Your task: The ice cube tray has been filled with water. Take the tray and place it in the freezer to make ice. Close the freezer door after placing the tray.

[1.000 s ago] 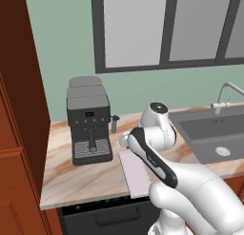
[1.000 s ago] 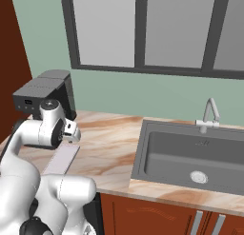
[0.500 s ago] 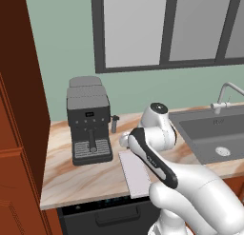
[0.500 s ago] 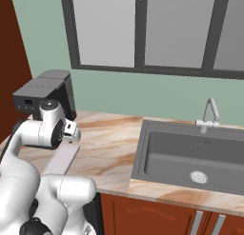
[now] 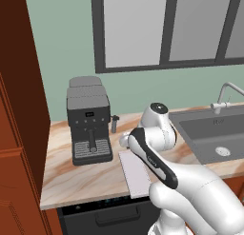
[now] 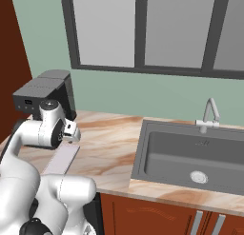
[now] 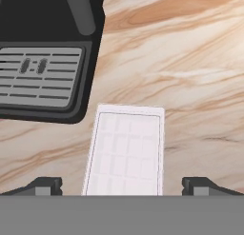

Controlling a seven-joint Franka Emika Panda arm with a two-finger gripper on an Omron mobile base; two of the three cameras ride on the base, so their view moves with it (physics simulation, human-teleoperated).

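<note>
The ice cube tray (image 7: 126, 151) is a pale, flat rectangle with a faint grid. It lies on the marble counter (image 7: 190, 63) just right of the coffee machine's base. The tray (image 5: 136, 174) runs lengthwise toward the counter's front edge and shows beside the arm in the right base view (image 6: 61, 160). My gripper (image 7: 123, 186) hovers above the tray's far half, open, with one fingertip (image 7: 45, 185) on each side and nothing held. The hand (image 6: 71, 132) sits low over the counter. The freezer and the freezer door are out of view.
A black coffee machine (image 5: 89, 120) stands at the counter's left, close to the tray. A grey sink (image 6: 190, 153) with a faucet (image 6: 209, 112) takes up the right side. A red-brown tall cabinet (image 5: 19, 110) borders the counter on the left.
</note>
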